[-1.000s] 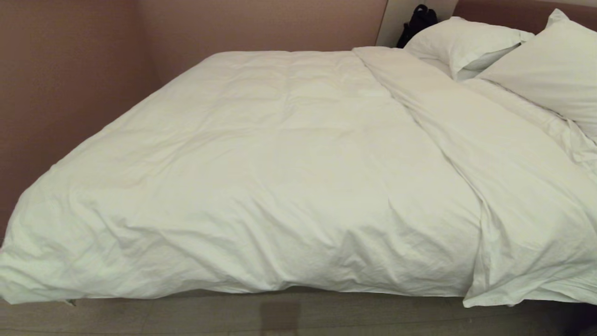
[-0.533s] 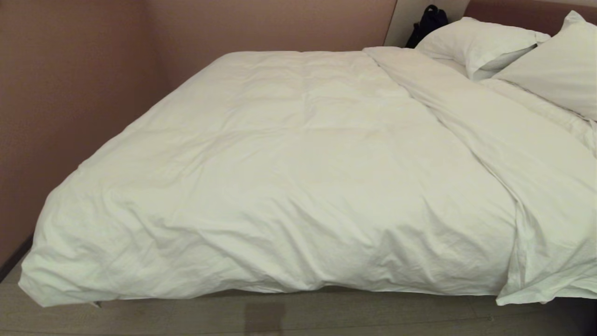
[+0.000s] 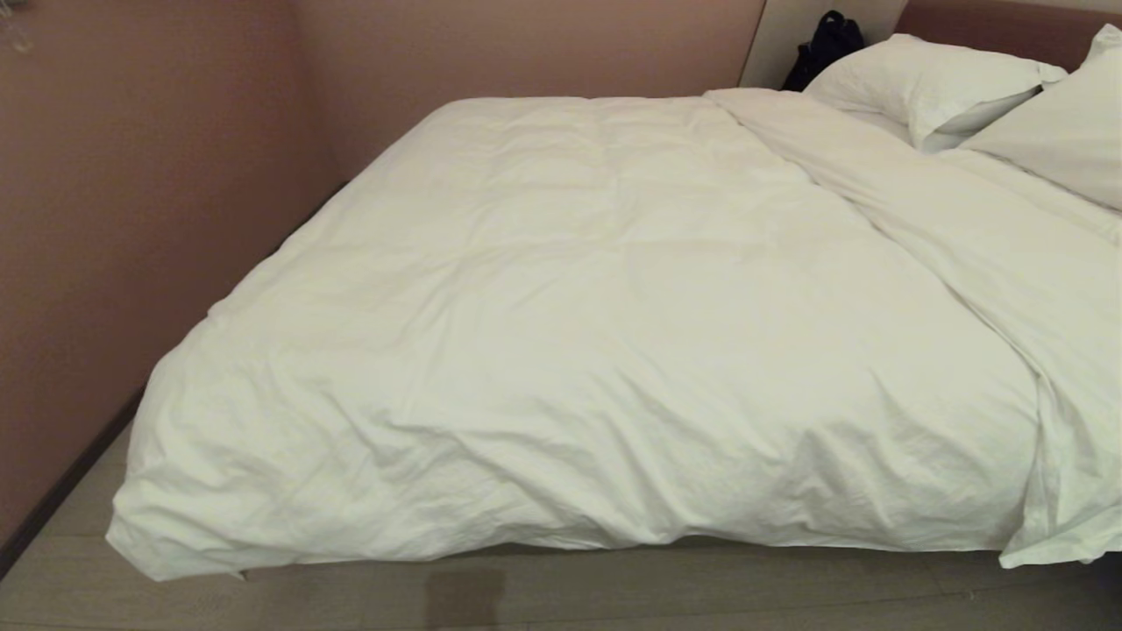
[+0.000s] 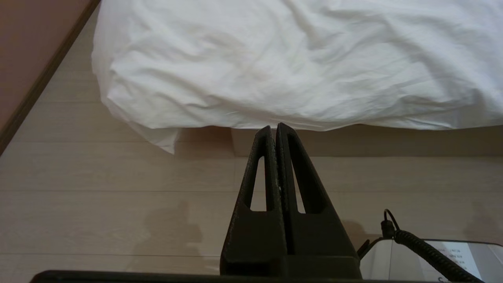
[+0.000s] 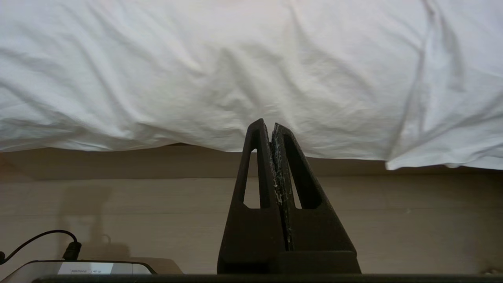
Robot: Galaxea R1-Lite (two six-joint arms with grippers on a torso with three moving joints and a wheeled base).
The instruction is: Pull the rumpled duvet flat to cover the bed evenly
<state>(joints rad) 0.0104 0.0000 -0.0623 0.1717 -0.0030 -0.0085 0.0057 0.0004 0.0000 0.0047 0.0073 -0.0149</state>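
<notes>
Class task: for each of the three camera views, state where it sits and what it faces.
Head view: high, facing down over the duvet and pillows; no arm shows.
Left wrist view: low, facing the duvet's corner; left end effector shut.
Right wrist view: low, facing the duvet's edge; right end effector shut.
All share the duvet's near edge.

A bedroom, likely in a hotel or home: ahead of the closed left gripper (image 4: pixel 276 127) and right gripper (image 5: pixel 271 125) stands a low double bed (image 3: pixel 614 552) under a puffy white duvet (image 3: pixel 596 307). Beyond them, plump pillows (image 3: pixel 929 88) lean at a reddish-brown headboard (image 3: pixel 990 17). Plain pinkish walls (image 3: pixel 131 219) and pale wood-plank flooring (image 4: pixel 118 188) surround it.
</notes>
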